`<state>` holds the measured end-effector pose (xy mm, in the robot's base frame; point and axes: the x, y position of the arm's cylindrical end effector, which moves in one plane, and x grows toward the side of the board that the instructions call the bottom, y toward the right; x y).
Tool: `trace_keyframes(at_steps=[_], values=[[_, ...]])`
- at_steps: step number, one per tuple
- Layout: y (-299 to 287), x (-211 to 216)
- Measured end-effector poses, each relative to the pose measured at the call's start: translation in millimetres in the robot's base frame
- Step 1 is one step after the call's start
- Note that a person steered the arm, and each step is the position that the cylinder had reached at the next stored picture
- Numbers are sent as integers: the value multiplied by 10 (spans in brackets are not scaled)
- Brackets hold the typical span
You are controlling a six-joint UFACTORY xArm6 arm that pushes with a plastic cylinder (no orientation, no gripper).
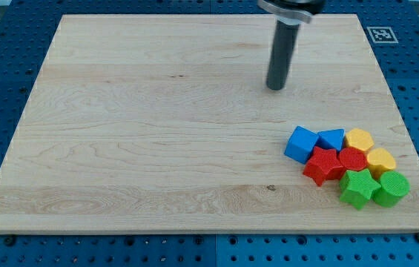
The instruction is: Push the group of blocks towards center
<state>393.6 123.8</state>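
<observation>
Wooden board [157, 133] carries two blue, two red, two yellow, two green blocks; my tip [275, 87] has no jaws.

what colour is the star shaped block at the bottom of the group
Green. The green star sits at the cluster's lower edge, beside the green cylinder, clearest in the camera view.

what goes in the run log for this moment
my tip: above-left of cluster, apart | blocks: eight bunched, board lower right | push: not begun
</observation>
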Motion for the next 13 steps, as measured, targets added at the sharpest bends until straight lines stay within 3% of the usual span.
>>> trace_keyframes(at_steps=[1, 4, 6, 7, 10, 11, 12, 13], values=[[199, 256], [-1083, 826], [-767, 2047], [-516, 2253], [-324, 2249], [-120, 2248], [540, 2248], [622, 2243]])
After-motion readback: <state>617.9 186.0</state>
